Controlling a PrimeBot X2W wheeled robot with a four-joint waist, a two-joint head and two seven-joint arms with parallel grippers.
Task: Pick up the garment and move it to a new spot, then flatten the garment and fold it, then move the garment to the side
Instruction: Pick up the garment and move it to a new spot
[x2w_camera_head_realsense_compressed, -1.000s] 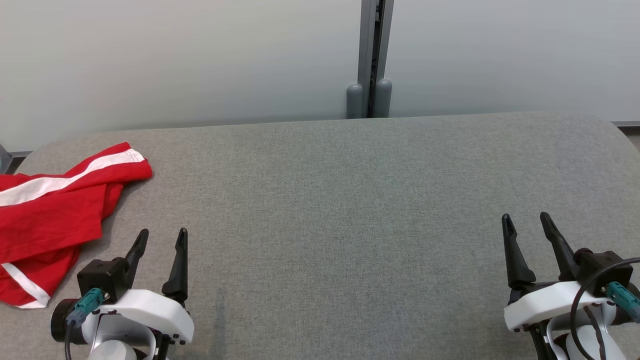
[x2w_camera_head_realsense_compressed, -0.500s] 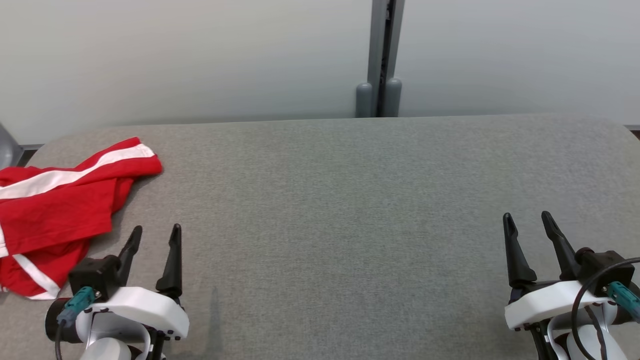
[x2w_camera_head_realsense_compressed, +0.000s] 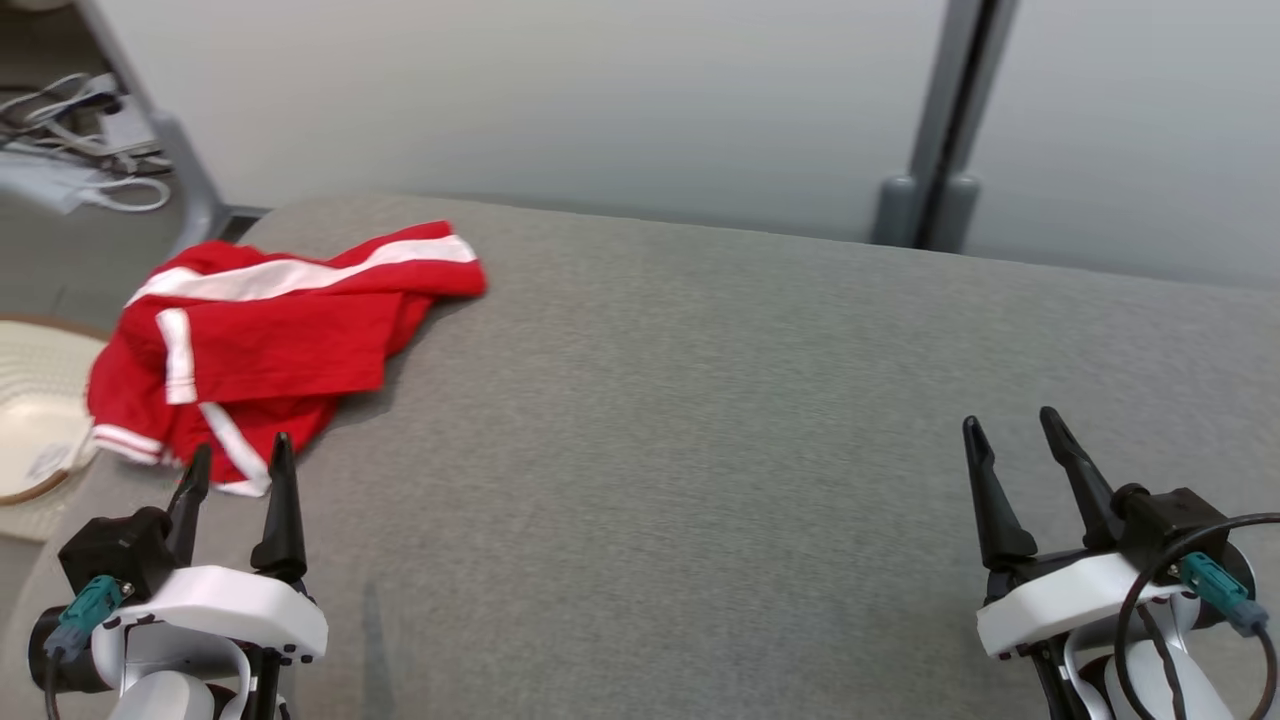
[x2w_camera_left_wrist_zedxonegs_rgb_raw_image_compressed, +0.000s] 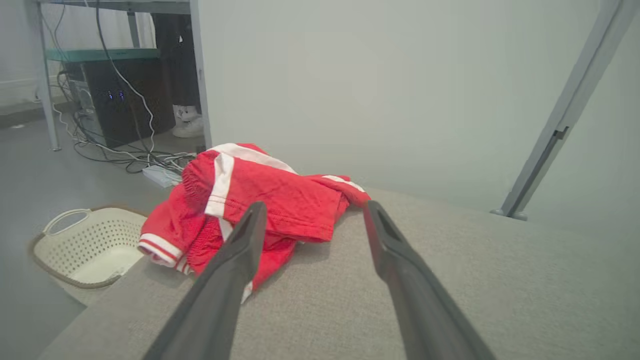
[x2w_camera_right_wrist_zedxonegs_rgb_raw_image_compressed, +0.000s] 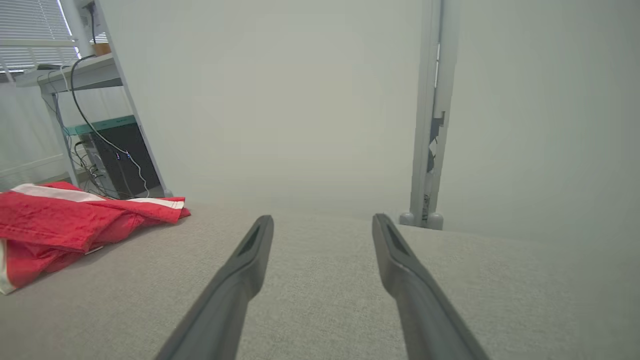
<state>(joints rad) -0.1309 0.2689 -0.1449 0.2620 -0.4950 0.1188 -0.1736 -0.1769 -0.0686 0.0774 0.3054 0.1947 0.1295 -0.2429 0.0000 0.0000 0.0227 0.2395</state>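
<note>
The garment (x2w_camera_head_realsense_compressed: 280, 340) is red with white stripes and lies crumpled at the far left corner of the grey padded table (x2w_camera_head_realsense_compressed: 700, 400). It also appears in the left wrist view as the garment (x2w_camera_left_wrist_zedxonegs_rgb_raw_image_compressed: 260, 200) and at the left edge of the right wrist view as the garment (x2w_camera_right_wrist_zedxonegs_rgb_raw_image_compressed: 75, 220). My left gripper (x2w_camera_head_realsense_compressed: 240, 455) stands open just short of the garment's near edge, not touching it. At the lower right my right gripper (x2w_camera_head_realsense_compressed: 1010, 425) is open with nothing between its fingers, far from the garment.
A cream laundry basket (x2w_camera_left_wrist_zedxonegs_rgb_raw_image_compressed: 85, 245) sits on the floor off the table's left edge. Behind it stand a desk frame, cables and a dark box (x2w_camera_left_wrist_zedxonegs_rgb_raw_image_compressed: 120, 95). A grey post (x2w_camera_head_realsense_compressed: 940, 130) rises against the wall behind the table.
The head camera has swung left, so the whole garment and the basket now show. My left gripper has come closer to the garment's near edge. Both grippers stay open.
</note>
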